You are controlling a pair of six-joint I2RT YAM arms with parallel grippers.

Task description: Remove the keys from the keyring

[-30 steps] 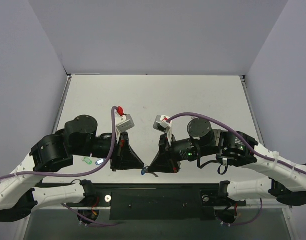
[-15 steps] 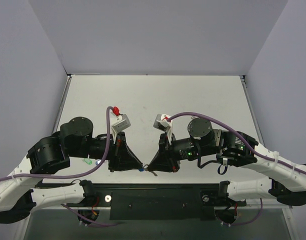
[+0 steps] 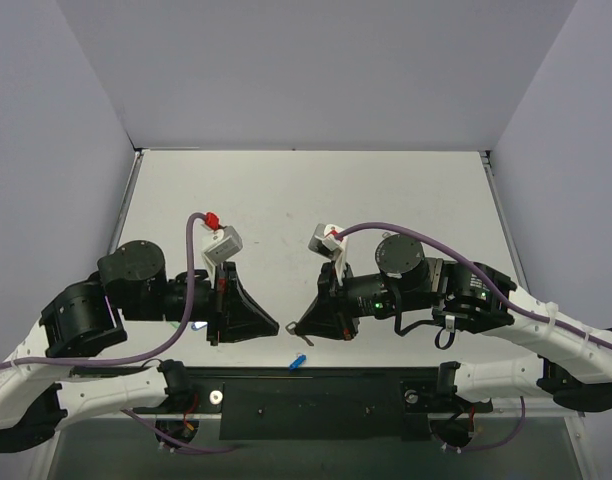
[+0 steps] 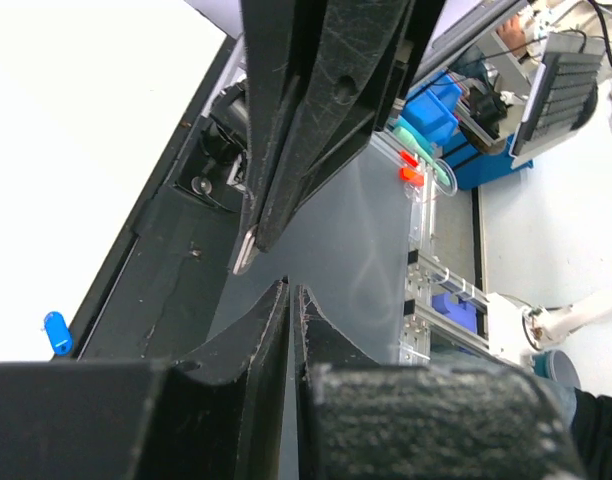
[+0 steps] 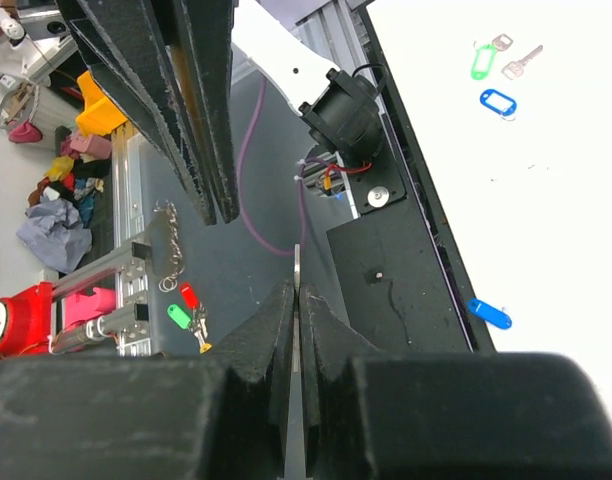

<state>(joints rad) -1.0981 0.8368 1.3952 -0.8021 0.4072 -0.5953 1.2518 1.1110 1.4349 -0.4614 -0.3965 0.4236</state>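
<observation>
Here, right tool (image 5: 294, 290) tight on the thin silver key (image 5: 297, 262); left tool (image 4: 289, 292) fully closed.

White arm links (image 3: 26, 372), black joint housings (image 3: 136, 270), purple cables (image 3: 416, 232), red connectors (image 3: 212, 217), green light (image 3: 379, 307)

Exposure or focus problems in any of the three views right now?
Top external: even light, soft shadows, blue key small but distinct. Left wrist: table clipped to flat white. Right wrist: table clipped too, coloured keys still legible; own fingers blur up close.
</observation>
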